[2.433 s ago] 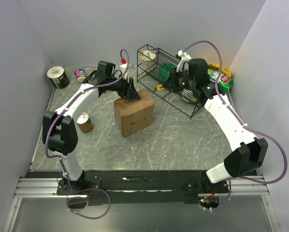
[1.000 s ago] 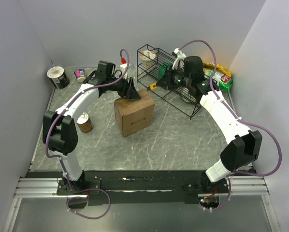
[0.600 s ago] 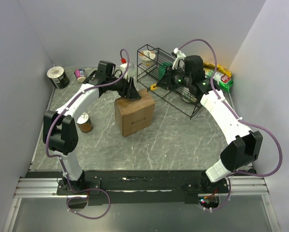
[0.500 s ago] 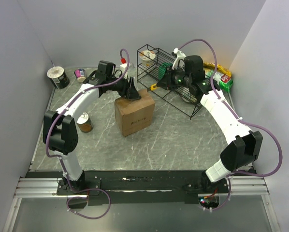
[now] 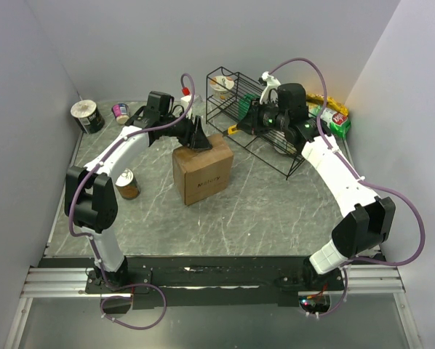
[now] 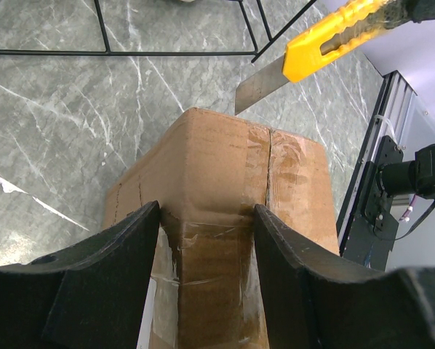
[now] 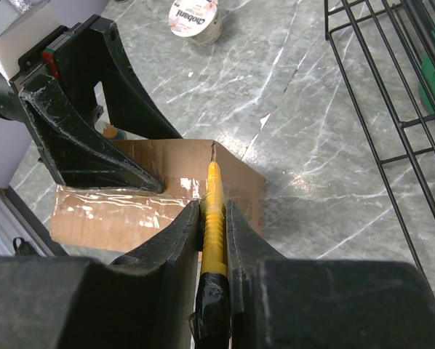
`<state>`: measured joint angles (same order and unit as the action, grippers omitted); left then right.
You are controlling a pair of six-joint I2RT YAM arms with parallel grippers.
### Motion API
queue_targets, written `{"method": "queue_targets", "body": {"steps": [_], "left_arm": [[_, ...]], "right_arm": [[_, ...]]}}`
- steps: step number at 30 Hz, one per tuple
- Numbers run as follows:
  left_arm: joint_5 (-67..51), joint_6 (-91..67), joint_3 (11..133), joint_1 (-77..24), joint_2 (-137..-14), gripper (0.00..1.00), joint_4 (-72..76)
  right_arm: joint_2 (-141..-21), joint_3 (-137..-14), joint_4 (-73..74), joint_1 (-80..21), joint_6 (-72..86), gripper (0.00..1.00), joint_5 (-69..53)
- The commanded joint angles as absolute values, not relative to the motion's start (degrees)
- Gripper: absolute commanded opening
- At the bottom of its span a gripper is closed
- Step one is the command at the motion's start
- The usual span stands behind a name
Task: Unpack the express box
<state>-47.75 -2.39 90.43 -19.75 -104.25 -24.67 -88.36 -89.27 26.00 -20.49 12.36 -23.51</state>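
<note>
Top external view: the express box (image 5: 201, 172) stands near the table (image 5: 261, 211) centre, in front of the wire rack (image 5: 236, 91). The left gripper (image 5: 198, 142) sits on its rear top edge. The right gripper (image 5: 245, 125) points a utility knife (image 5: 230, 131) at it.

Left wrist view: both fingers (image 6: 108, 269) are spread wide and clamp the box's upper corner. The knife blade (image 6: 260, 86) hovers just beyond the taped far edge.

Right wrist view: the fingers (image 7: 175, 240) are closed on the yellow knife handle. The blade tip hovers just beyond the box's taped edge.
</note>
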Motion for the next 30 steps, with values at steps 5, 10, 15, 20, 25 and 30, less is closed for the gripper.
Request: {"method": "queue_targets", "body": {"steps": [5,10,15,20,25,30], "left_arm": [[-42.2,0.4,88.2,-21.1,-108.2,0.58,-30.9],[-42.3,0.4,88.2,-21.2,-108.3,0.58,-30.8],[-42.3,0.4,88.2,-21.3,-108.3,0.58,-30.8],[-42.1,0.4,88.2,-21.3,-108.1,0.58,-30.9],[-42.0,0.4,88.0,-21.3,-108.0,0.58,-30.8],[-42.0,-1.6,88.1,-21.3,-108.1,0.58,-30.8]], "right_arm": [[-87.5,-91.4,23.1,-20.8,12.0,0.00,-24.0],[-87.3,-90.7,23.5,-20.8,11.9,0.00,-24.3],[-87.4,-90.4,23.6,-21.0,11.5,0.00,-24.3],[-87.7,-90.4,24.2,-21.3,10.9,0.00,-24.4],[-87.8,-90.2,24.5,-21.4,10.5,0.00,-24.5],[-87.8,-89.9,25.1,-21.6,10.1,0.00,-24.4]]}}
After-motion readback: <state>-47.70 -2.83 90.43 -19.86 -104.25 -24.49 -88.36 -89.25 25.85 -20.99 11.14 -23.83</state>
